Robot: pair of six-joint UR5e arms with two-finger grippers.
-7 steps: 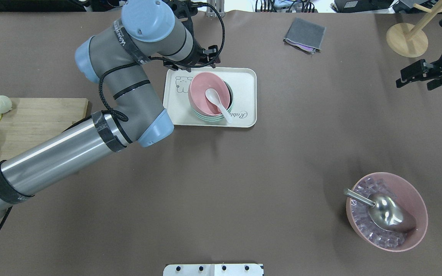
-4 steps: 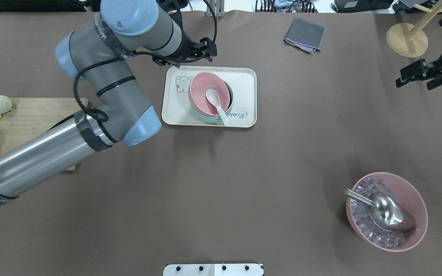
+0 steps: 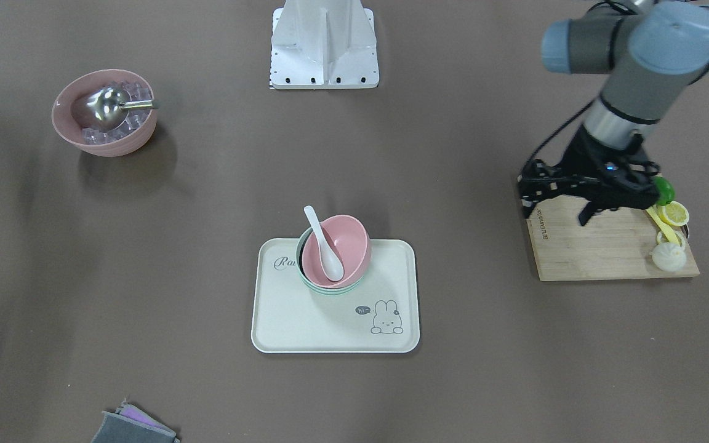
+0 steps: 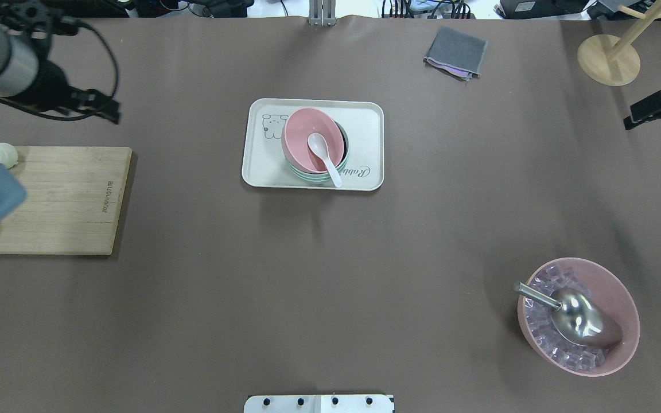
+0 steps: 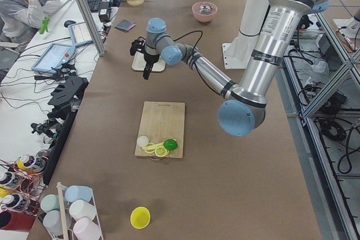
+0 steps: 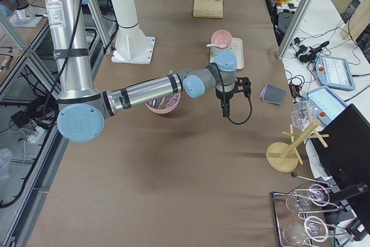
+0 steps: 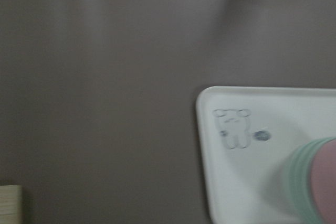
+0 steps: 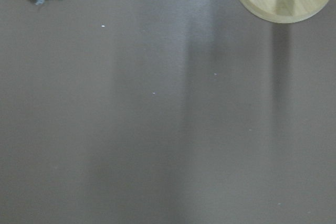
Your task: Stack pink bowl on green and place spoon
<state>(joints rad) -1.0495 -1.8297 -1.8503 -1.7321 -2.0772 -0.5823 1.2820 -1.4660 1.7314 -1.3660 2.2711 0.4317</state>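
Overhead exterior view: the pink bowl (image 4: 302,135) sits nested in the green bowl (image 4: 307,175) on the tray (image 4: 365,126), at 12 o'clock from the tabletop (image 4: 330,275) centre. The white spoon (image 4: 320,148) lies inside, handle toward 5 o'clock. Both steps look finished; only parking the arms remains, I judge. The left gripper (image 4: 107,109), jaws apart and empty, hangs well off at the tray's 9 o'clock; half a second ago it hovered by the tray's 11 o'clock corner. The right gripper (image 4: 649,112), at 3 o'clock, has drifted outward; it is open and empty.
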